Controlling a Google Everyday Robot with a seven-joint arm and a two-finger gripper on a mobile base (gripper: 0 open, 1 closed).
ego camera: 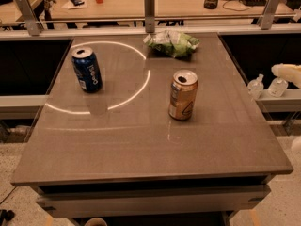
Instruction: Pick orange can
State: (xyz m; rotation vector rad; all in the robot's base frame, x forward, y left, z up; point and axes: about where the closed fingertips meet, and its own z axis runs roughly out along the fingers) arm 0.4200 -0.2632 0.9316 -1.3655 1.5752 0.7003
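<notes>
The orange can (183, 95) stands upright on the grey table (141, 145), right of centre. It is orange-gold with a silver top, a pale band and a dark triangular mark. My gripper (288, 73) shows as a pale shape at the right edge of the view, beyond the table's right side. It is well apart from the orange can and holds nothing that I can see.
A dark blue can (87, 69) stands upright at the table's back left. A crumpled green snack bag (173, 43) lies at the back centre. Two small clear bottles (256, 86) sit on a ledge off the right side. A metal rail (149, 4) runs behind the table.
</notes>
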